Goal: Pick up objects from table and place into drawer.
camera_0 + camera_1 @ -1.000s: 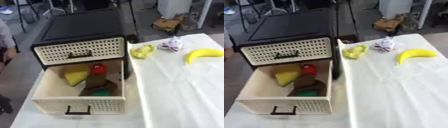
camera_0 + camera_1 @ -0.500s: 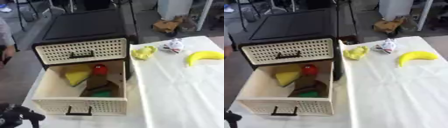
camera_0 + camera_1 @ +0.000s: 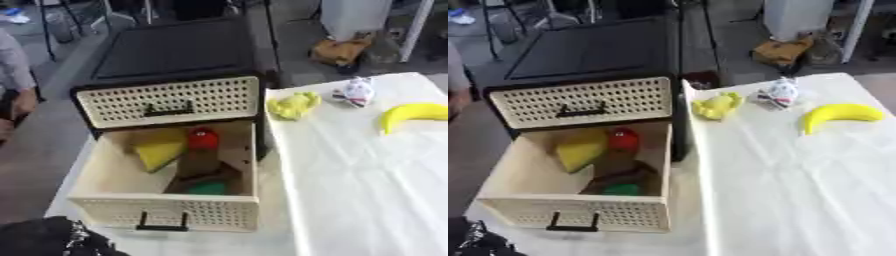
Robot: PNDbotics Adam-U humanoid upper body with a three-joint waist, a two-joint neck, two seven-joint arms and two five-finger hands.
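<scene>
The left hand [image 3: 61, 240] has sunk into the lower-left corner, fingers unreadable; the right is unseen; reaching past the open drawer [image 3: 166, 212] for the banana [image 3: 411, 115] risks clipping its front.

A cream, perforated-front drawer [image 3: 166, 215] stands pulled fully open from the bottom of a black-topped cabinet [image 3: 175, 55] — its black handle facing the viewer, the upper drawer [image 3: 171, 102] above it closed. Inside the open drawer lie a yellow wedge [image 3: 160, 154], a red rounded piece [image 3: 203, 139], a brown object [image 3: 203, 167] and something green [image 3: 208, 188] near the front wall. On the white cloth-covered table [image 3: 367, 190] right of the cabinet sit three items — a crumpled yellow-green object [image 3: 293, 105] just beside the cabinet, a small white figure [image 3: 354, 92] farther right, and a yellow banana [image 3: 413, 115] lying on its side, farthest from the cabinet.
</scene>
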